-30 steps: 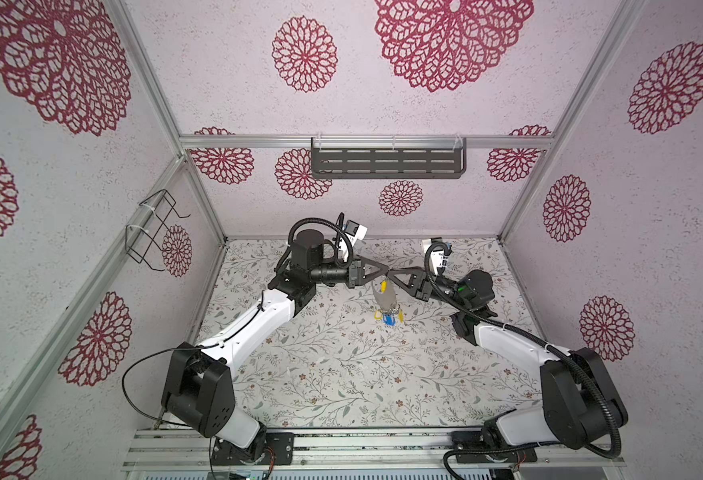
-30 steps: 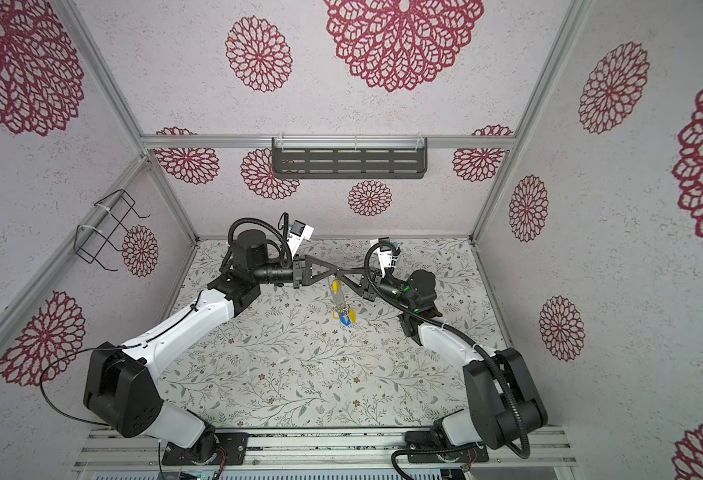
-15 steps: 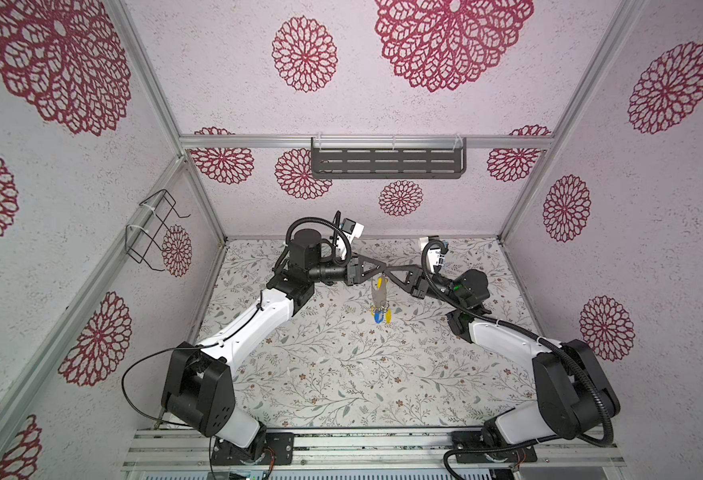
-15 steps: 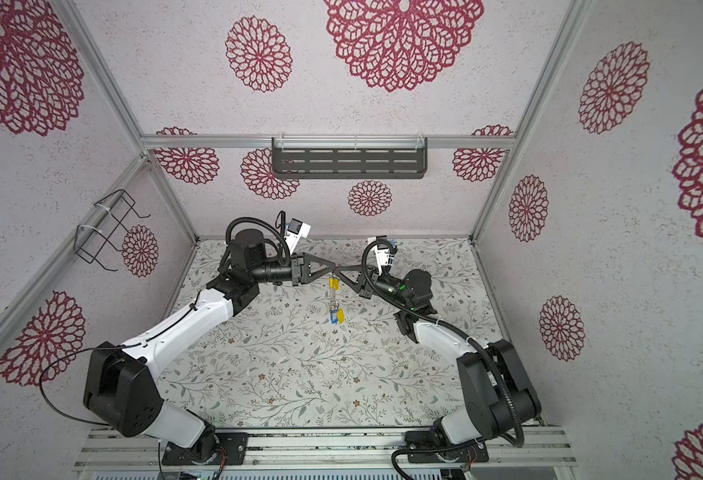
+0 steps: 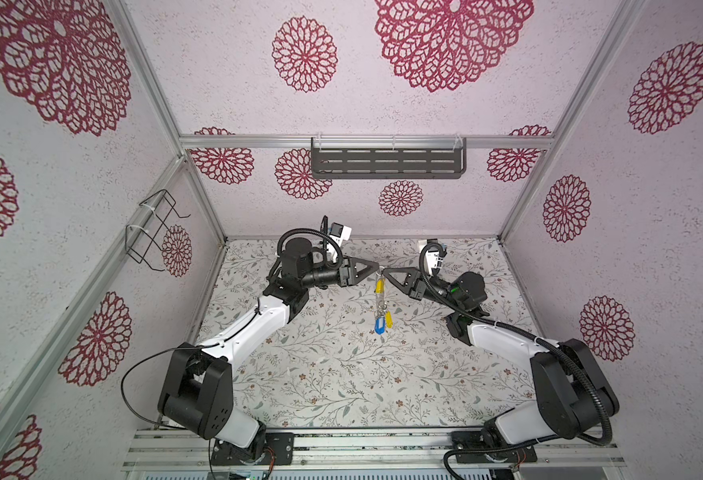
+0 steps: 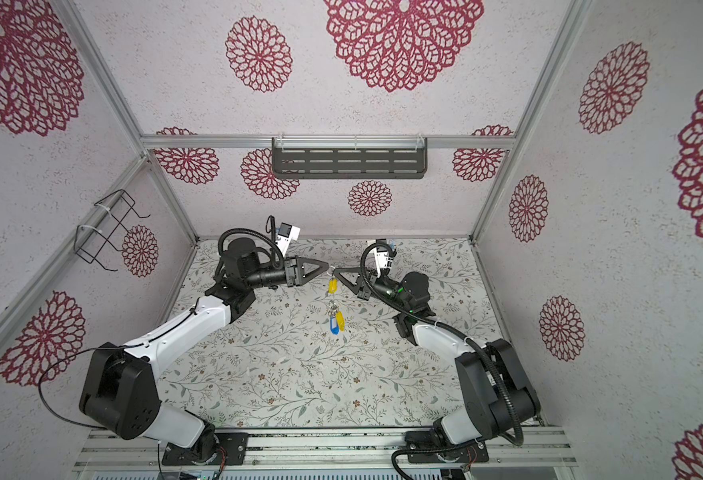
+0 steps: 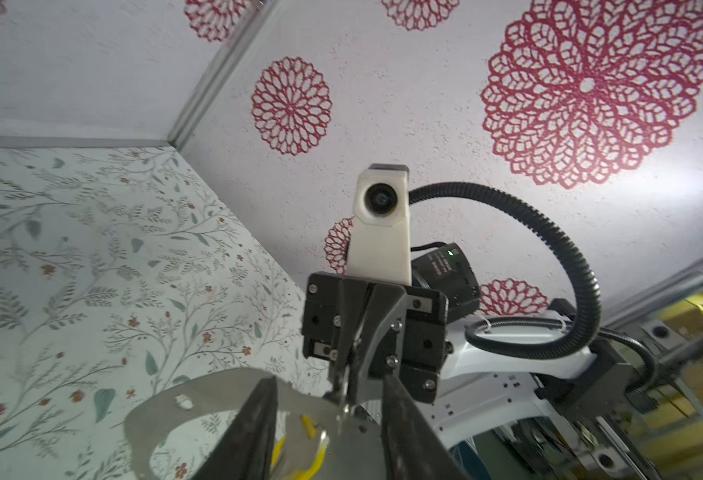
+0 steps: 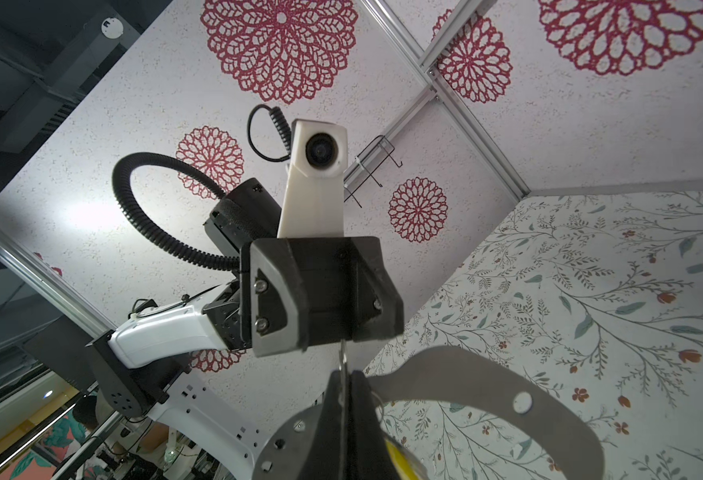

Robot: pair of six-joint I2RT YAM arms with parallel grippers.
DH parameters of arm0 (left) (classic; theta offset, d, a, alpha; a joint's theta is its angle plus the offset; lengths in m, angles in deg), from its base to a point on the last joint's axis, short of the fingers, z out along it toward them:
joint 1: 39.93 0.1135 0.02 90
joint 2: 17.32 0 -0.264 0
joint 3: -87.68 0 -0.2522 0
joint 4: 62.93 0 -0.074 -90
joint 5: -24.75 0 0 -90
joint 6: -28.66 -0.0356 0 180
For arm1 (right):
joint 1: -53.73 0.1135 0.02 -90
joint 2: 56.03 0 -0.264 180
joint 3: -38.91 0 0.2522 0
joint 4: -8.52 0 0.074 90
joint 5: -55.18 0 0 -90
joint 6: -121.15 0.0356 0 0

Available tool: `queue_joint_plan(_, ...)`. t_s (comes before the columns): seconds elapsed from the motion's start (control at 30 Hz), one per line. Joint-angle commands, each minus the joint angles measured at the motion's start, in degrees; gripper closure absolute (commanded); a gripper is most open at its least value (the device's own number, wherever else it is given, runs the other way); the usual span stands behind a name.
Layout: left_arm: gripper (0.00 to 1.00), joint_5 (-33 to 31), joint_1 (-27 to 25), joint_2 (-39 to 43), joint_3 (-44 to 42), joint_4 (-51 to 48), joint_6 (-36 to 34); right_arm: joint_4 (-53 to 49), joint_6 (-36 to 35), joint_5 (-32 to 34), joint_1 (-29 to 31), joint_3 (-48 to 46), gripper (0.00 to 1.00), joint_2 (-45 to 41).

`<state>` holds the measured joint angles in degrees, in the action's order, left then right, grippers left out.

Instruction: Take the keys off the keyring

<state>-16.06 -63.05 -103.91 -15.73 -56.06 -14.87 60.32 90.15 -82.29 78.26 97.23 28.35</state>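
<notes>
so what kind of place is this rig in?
Likely a purpose-built robot test booth, not a real room: aluminium frame, wallpapered panels, left arm and right arm mounted on a front rail.

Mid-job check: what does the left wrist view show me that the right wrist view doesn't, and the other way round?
Only the left wrist view: the left pincer with a clear gap between its fingers, and the right arm's wrist camera. Only the right wrist view: the wire rack on the wall, and the left arm's wrist camera. Both: the right pincer shut on the grey keyring, a yellow key tag by it, and the floral table.
</notes>
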Motion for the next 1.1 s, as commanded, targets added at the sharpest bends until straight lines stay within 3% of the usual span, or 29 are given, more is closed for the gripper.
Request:
queue_joint_plan(0.0,0.68,-5.32,1.99,3.21,-3.39,8.4,4.95,2.63,-2.16,3.22,-0.11,-0.12,1.0,-3.12)
queue_joint_plan(0.27,0.8,-4.03,-3.6,-1.14,-7.08,20.58,10.34,6.58,0.13,7.38,0.07,-0.58,1.0,-2.78)
queue_joint_plan(0.37,0.94,-3.46,-4.56,-3.06,-7.22,25.62,12.76,8.74,1.79,7.66,0.15,-0.67,1.0,-2.38)
queue_joint_plan(0.6,0.95,-1.48,-5.37,-7.56,-6.96,38.53,19.83,10.94,3.54,10.04,0.25,-1.67,1.0,-2.65)
queue_joint_plan(1.07,1.0,-1.12,-5.86,-9.38,-4.91,37.83,19.94,14.79,5.73,9.67,1.88,-1.23,1.0,-0.31)
